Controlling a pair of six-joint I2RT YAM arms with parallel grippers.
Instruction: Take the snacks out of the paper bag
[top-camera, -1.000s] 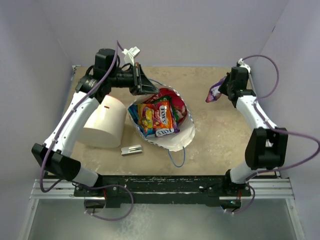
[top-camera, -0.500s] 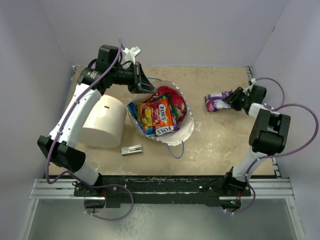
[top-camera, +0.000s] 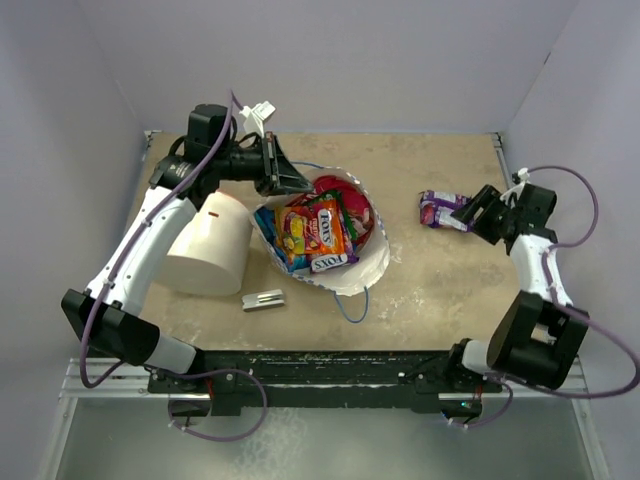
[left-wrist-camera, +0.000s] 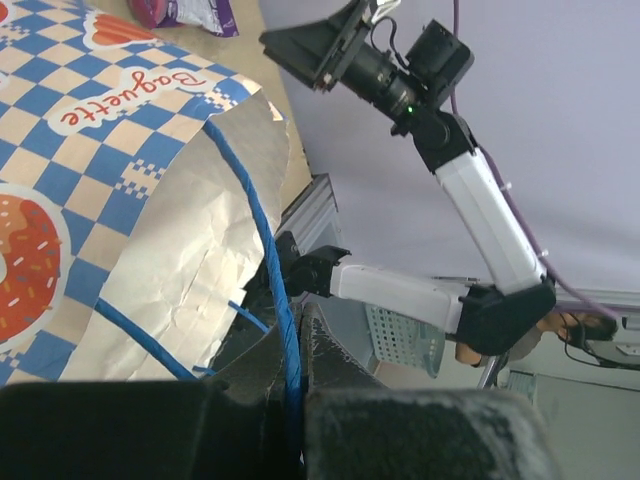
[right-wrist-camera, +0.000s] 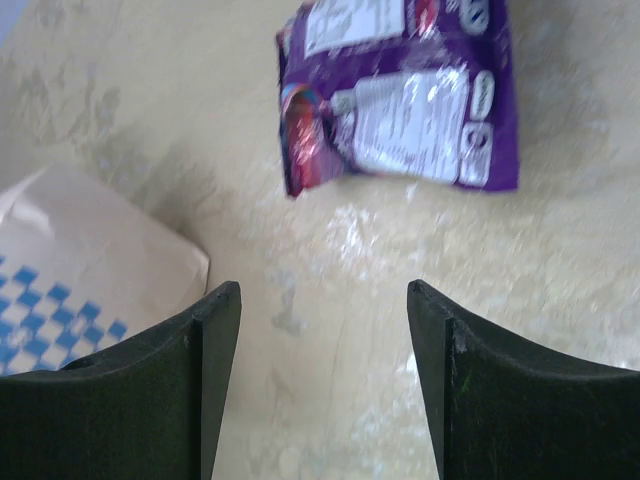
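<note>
1 glossy purple snack packet (right-wrist-camera: 400, 100) lies flat.

R pincer (right-wrist-camera: 325, 385) opened & dropped purple snack pkt (right-wrist-camera: 405, 100) onto table (top-camera: 430, 290), still close to it.

Beige mottled tabletop (top-camera: 440, 290). Carries, left to right: white cylinder (top-camera: 208, 245); small grey metal clip (top-camera: 263, 299) just beside it toward the near edge; open paper bag (top-camera: 358, 272) at centre; purple snack packet (top-camera: 441, 210) lying flat, well apart from the bag.
</note>
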